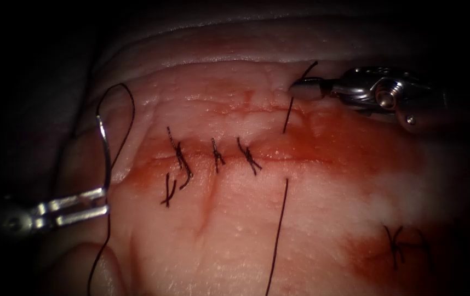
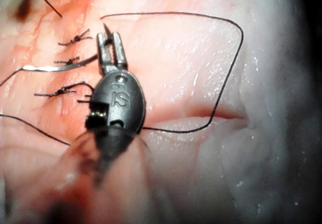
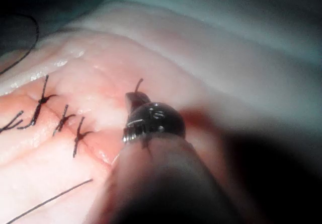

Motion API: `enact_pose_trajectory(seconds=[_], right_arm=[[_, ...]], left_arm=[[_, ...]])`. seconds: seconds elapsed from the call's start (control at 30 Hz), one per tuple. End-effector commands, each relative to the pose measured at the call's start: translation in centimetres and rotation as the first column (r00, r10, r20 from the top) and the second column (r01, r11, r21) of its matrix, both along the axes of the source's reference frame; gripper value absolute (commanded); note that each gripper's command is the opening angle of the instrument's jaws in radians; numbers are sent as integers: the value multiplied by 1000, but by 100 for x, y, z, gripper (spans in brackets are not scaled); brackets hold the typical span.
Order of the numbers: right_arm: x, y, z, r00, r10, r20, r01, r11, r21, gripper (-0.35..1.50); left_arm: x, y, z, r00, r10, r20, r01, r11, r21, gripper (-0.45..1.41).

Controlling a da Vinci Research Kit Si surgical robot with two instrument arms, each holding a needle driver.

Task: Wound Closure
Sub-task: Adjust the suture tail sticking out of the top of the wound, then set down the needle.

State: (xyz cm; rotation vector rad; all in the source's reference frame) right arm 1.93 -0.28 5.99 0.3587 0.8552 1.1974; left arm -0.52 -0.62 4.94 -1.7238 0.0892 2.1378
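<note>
Left tool (image 1: 95, 204) sits off the tissue's (image 1: 322, 208) left edge, jaws clamped on the needle (image 1: 105, 151) near one end, the curve rising free of the tissue. Thread (image 1: 125, 104) arcs from the needle's top and trails down. Over on the right, the right tool (image 1: 301, 87) pinches the thread above the cut (image 1: 301, 156), the strand entering the tissue there and emerging below. Three tied stitches (image 1: 217, 156) sit left of it.

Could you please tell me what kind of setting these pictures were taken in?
Most likely a surgical practice bench. The left gripper holds a curved needle clear of the tissue, the right gripper holds thread, and three tied stitches cross a cut.
</note>
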Motion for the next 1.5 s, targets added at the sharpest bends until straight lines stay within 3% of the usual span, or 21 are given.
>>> enact_pose_trajectory(seconds=[0.03,0.07,0.1,0.13,0.17,0.2,0.27,0.37,0.4,0.7,0.83,1.03,1.07,1.1,1.13,1.27,1.5], right_arm=[[8,-6,5,1000,10,-17,-11,1000,-17,-35],[7,-7,4,1000,12,-23,-12,1000,-20,-35],[7,-7,3,1000,0,-22,-1,999,-42,-3],[3,-8,0,999,-43,-15,40,989,-139,63],[3,-8,0,999,-43,-15,40,989,-139,63],[1,-9,-2,999,-44,-19,41,987,-154,84],[-4,-10,-6,999,-48,-27,42,985,-169,106],[-14,-16,-14,997,-73,-36,65,980,-190,118],[-28,-23,-21,995,-90,-32,82,976,-199,126],[-89,-64,-46,991,-130,-28,121,969,-215,132],[-102,-79,-53,990,-136,-36,125,969,-213,132],[-109,-96,-64,991,-121,-54,107,969,-222,135],[-108,-95,-64,992,-117,-56,101,969,-225,135],[-108,-94,-64,992,-112,-58,96,969,-227,135],[-107,-93,-63,992,-107,-61,91,969,-230,135],[-107,-93,-61,993,-99,-66,81,968,-237,135],[-108,-93,-61,993,-95,-69,76,968,-240,135]], left_arm=[[-6,1,7,1000,0,3,0,1000,3,-45],[-7,3,8,1000,0,4,0,1000,4,-45],[-8,5,10,1000,2,8,-2,1000,5,-45],[-11,15,15,1000,-8,0,8,1000,12,-45],[-11,15,15,1000,-8,0,8,1000,12,-45],[-13,21,18,1000,-13,-3,13,1000,16,-45],[-19,40,26,999,-30,-17,31,999,29,-45],[-29,72,41,997,-55,-57,57,998,25,-45],[-39,103,59,994,-70,-83,72,997,15,-45],[-80,172,139,980,-116,-162,119,993,9,-45],[-93,187,164,976,-108,-188,113,994,12,-45],[-129,191,231,973,-16,-232,42,993,110,-43],[-134,190,242,970,-5,-241,38,991,131,-25],[-137,188,250,970,-8,-242,46,987,152,10],[-139,187,257,970,-13,-242,55,985,167,32],[-135,186,277,977,-29,-213,77,973,220,99],[-109,179,239,985,6,-171,33,974,225,106]])
